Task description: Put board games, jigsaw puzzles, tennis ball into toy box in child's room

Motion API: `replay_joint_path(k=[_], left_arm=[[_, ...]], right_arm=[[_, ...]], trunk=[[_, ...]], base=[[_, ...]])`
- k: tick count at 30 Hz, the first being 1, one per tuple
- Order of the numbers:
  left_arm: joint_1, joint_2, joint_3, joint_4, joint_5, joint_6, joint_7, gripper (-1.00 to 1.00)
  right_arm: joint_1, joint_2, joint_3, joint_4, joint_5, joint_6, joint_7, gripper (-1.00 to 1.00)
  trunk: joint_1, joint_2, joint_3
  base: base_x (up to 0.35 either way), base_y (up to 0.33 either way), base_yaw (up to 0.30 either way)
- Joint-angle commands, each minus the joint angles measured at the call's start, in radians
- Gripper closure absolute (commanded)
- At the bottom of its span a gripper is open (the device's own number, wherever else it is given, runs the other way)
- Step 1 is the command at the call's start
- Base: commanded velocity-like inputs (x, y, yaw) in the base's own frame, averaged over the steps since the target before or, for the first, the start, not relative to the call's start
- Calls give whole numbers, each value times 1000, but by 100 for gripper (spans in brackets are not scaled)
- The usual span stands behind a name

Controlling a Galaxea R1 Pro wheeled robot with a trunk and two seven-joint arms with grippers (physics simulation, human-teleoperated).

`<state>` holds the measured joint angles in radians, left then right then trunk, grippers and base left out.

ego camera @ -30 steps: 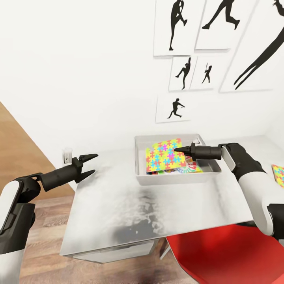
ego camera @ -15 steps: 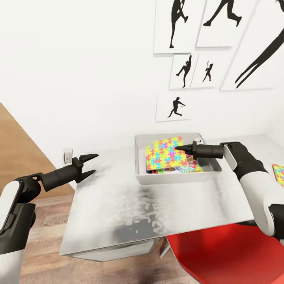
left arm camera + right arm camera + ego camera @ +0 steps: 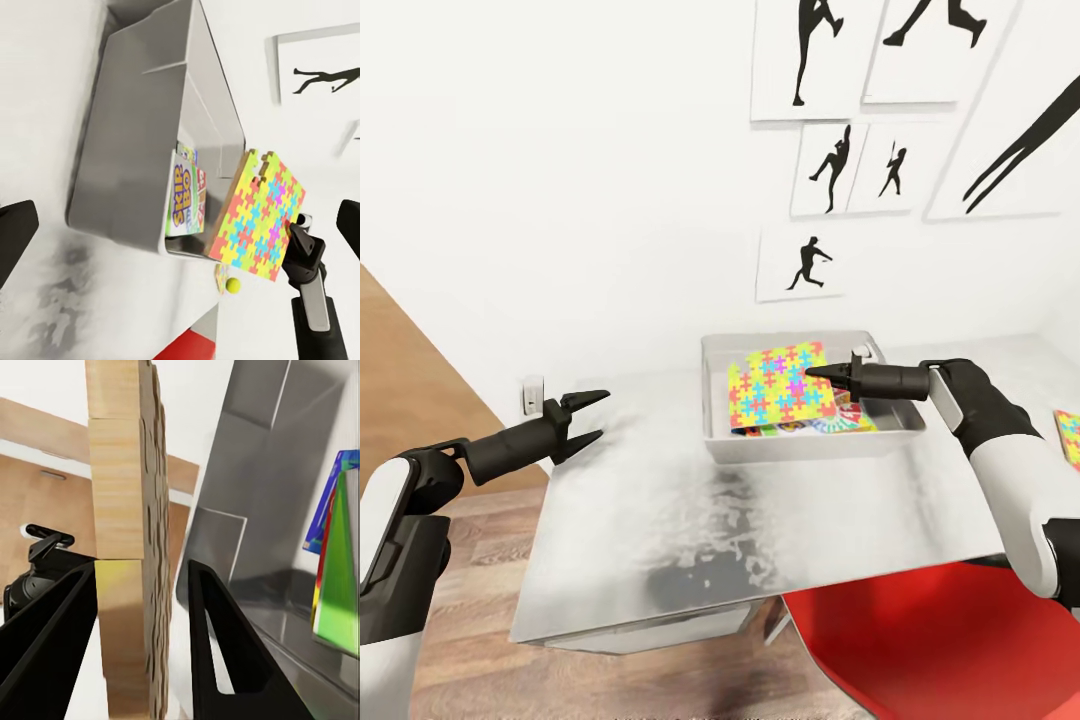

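My right gripper point(image 3: 812, 373) is shut on a jigsaw puzzle point(image 3: 777, 386), a multicoloured square that hangs tilted over the light grey toy box point(image 3: 808, 447) on the table point(image 3: 690, 520). In the right wrist view the puzzle point(image 3: 127, 547) stands edge-on between the fingers point(image 3: 225, 645). Board games point(image 3: 830, 424) lie flat in the box under it, one with yellow lettering point(image 3: 187, 199). A second puzzle point(image 3: 1069, 436) lies at the table's right edge. The tennis ball point(image 3: 233, 285) rests on the table beyond the box. My left gripper point(image 3: 588, 416) hovers open over the table's left end.
A red chair point(image 3: 940, 650) stands at the table's near right side. Black silhouette prints point(image 3: 805, 265) hang on the white wall behind the box. A wall socket point(image 3: 532, 393) sits low on the left, above the wood plank floor point(image 3: 470, 560).
The whole picture has shifted a little, so the camera moved. The right gripper keeps the puzzle over the box with hardly any move. The left arm has stayed put.
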<state>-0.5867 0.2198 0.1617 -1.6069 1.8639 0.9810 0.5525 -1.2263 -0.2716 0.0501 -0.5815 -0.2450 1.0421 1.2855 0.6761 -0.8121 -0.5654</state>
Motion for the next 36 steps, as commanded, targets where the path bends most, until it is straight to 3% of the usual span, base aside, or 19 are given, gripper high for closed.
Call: replay_joint_path(k=[1,14,15,26,32,36], left_arm=[[-1,1,1,-1,10,2,10,-100],[-1,3,1,-1,11,2,10,-100],[-1,3,1,-1,10,2,10,-100],[-1,3,1,-1,11,2,10,-100],[-1,3,1,-1,11,2,11,-100],[-1,2,1,-1,11,2,11,-100]], right_arm=[[-1,-1,5,0,-5,5,0,100],[-1,2,5,3,-2,5,-10,100],[-1,2,5,4,-2,5,-11,-100],[-1,-1,5,4,-4,5,-23,-100],[3,-3,-8,1,-7,-36,-147,-100],[10,-4,-10,-27,-11,-45,-180,-100]], trunk=[[0,-1,-3],[0,-1,-8],[0,-1,-8],[0,-1,-8],[0,-1,-8],[0,-1,-8]], base=[[0,0,0],[0,0,0],[0,0,0],[0,0,0],[0,0,0],[0,0,0]])
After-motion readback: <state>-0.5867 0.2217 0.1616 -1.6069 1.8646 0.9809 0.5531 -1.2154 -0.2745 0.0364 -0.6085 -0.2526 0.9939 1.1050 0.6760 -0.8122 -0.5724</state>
